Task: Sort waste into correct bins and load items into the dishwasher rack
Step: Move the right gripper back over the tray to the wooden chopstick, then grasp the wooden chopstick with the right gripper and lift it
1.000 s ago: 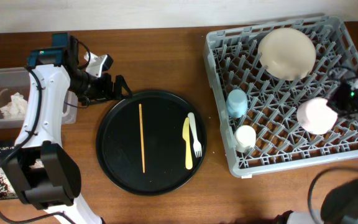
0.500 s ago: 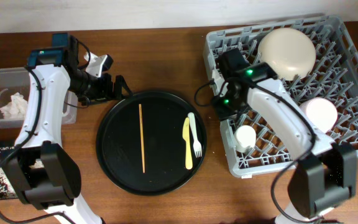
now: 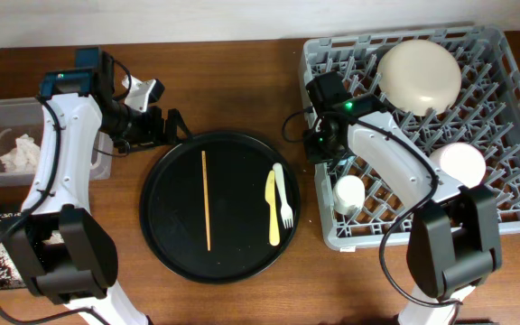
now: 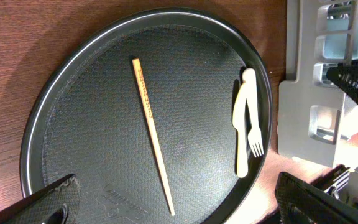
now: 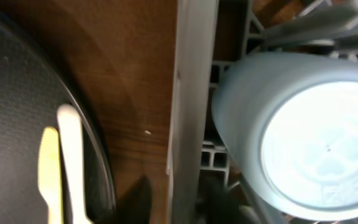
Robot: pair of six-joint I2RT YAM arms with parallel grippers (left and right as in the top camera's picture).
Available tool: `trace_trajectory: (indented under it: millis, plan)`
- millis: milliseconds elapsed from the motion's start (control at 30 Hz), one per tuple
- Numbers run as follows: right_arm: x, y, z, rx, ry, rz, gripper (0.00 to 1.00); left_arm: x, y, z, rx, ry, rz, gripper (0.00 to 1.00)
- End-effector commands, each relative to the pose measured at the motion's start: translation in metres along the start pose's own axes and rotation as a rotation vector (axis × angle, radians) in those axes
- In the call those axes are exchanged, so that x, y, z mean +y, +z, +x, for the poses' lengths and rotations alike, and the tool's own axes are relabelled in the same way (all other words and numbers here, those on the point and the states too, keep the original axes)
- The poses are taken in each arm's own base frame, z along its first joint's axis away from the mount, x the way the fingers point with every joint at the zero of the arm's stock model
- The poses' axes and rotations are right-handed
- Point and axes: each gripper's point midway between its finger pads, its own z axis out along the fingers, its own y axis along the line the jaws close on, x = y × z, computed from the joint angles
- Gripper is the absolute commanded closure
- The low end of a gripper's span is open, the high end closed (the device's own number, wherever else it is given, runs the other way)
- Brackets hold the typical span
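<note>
**Loading stage.** The right gripper point(image 3: 320, 150) is hovering at the left wall of the dishwasher rack point(image 3: 422, 235), just beside the small blue cup point(image 5: 309, 143), which is sitting base-up between pegs, presumably to drain. Whether its claw is released or clenched cannot be told. The cream plate point(image 3: 420, 77), pink bowl point(image 3: 461, 165) and cream cup point(image 3: 348, 192) are resting inside the rack. Left of the rack, the fork point(image 3: 284, 194), yellow utensil point(image 3: 272, 212) and wooden stick point(image 3: 207, 199) are lying on the round black tray point(image 3: 165, 226), not yet loaded. Farther left, the left gripper point(image 3: 168, 128) is hanging released and empty, probably to leave room.
</note>
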Motion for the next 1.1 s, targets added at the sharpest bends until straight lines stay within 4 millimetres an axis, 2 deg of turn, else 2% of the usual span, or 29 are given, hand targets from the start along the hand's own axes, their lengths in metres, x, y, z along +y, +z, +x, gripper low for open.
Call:
trace_trajectory:
  millis: [0,67,100,200,267,300,567,700,733,800,833,867,900,967,1000,1067]
  plan:
    - [0.006,-0.012,-0.01,-0.04,-0.014,-0.015,0.55,-0.003,-0.006,-0.003,-0.02,0.012,0.001,0.0]
    - [0.009,-0.04,-0.027,-0.119,-0.013,-0.028,0.4,-0.003,-0.006,-0.003,-0.02,0.012,0.001,0.0]
    - [0.004,-0.062,-0.035,-0.156,-0.009,-0.002,0.37,-0.003,-0.006,-0.003,-0.02,0.012,0.001,0.0]
    - [-0.001,-0.102,-0.025,-0.137,-0.008,0.015,0.31,-0.003,-0.006,-0.003,-0.02,0.012,0.001,0.0]
    - [-0.003,-0.106,-0.016,-0.111,-0.007,0.021,0.02,-0.003,-0.006,-0.003,-0.02,0.012,0.001,0.0]
    - [-0.004,-0.105,-0.011,-0.089,-0.008,0.027,0.01,-0.003,-0.006,-0.003,-0.02,0.012,0.001,0.0]
    - [-0.004,-0.106,-0.011,-0.09,-0.008,0.025,0.01,-0.003,-0.006,-0.007,-0.034,0.019,0.002,0.0]
    - [0.05,-0.105,0.022,0.066,0.024,-0.278,0.03,-0.003,-0.006,-0.007,-0.034,0.019,0.002,0.0]
    - [0.064,-0.103,0.032,0.108,0.035,-0.322,0.14,-0.003,-0.006,-0.007,-0.034,0.019,0.002,0.0]
    - [0.097,-0.095,0.052,0.14,-0.057,-0.335,0.25,-0.003,-0.006,-0.007,-0.034,0.019,0.002,0.0]
    - [0.124,-0.087,0.061,0.117,-0.141,-0.342,0.36,-0.003,-0.006,-0.007,-0.034,0.019,0.002,0.0]
    - [0.136,-0.082,0.068,0.106,-0.188,-0.328,0.39,-0.003,-0.006,-0.007,-0.034,0.019,0.002,0.0]
    - [0.142,-0.076,0.074,0.104,-0.181,-0.3,0.39,-0.003,-0.006,-0.007,-0.034,0.019,0.002,0.0]
    - [0.176,-0.067,0.073,0.041,-0.136,-0.344,0.39,-0.003,-0.006,-0.007,-0.037,0.021,0.003,0.0]
    - [0.197,-0.064,0.071,0.001,-0.117,-0.382,0.44,-0.001,-0.007,-0.021,-0.091,0.052,-0.006,0.0]
    - [0.212,-0.059,0.078,-0.011,-0.1,-0.384,0.46,-0.001,-0.007,-0.025,-0.104,0.06,-0.008,0.0]
